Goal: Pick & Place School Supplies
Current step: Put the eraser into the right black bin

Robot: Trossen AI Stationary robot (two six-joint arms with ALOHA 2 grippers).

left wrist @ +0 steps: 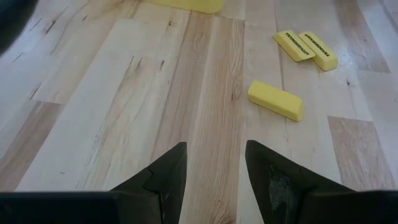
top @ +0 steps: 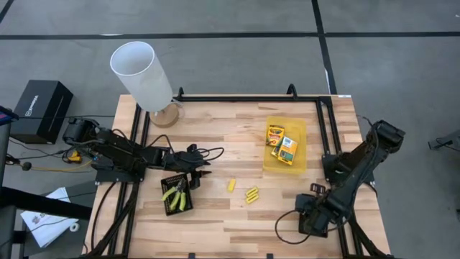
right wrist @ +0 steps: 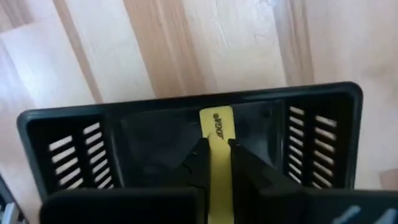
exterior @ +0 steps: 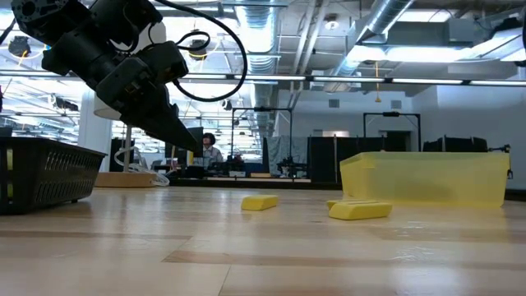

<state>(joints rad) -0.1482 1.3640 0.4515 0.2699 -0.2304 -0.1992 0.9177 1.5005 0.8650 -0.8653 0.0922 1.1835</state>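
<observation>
My left gripper (top: 200, 173) (left wrist: 214, 168) is open and hovers over bare wood beside a black mesh tray (top: 176, 194) that holds the plier-like tool (top: 175, 194). One yellow stick (left wrist: 275, 99) (top: 231, 185) lies ahead of it, and two more (left wrist: 308, 48) (top: 251, 194) lie side by side farther on. Printed boxes (top: 282, 144) lie in the translucent yellow tray (top: 300, 137). My right gripper (right wrist: 216, 146) (top: 314, 214), near the table's right near corner, is shut on a yellow stick over a second black mesh tray (right wrist: 68, 146). My right gripper pinches a yellow stick between its two fingers (right wrist: 198, 152), and the stick lies along them. Its printed free end (right wrist: 216, 121) juts past the fingertips over the black tray's floor. I cannot tell whether that end touches the tray.
A white cylinder on a round wooden base (top: 144, 75) stands at the far left corner. Black frame rails (top: 327, 129) run along the table's left, right and far sides. Three yellow sticks lie between the two black trays. In the low view the left tray (exterior: 41, 173) stands at the left.
</observation>
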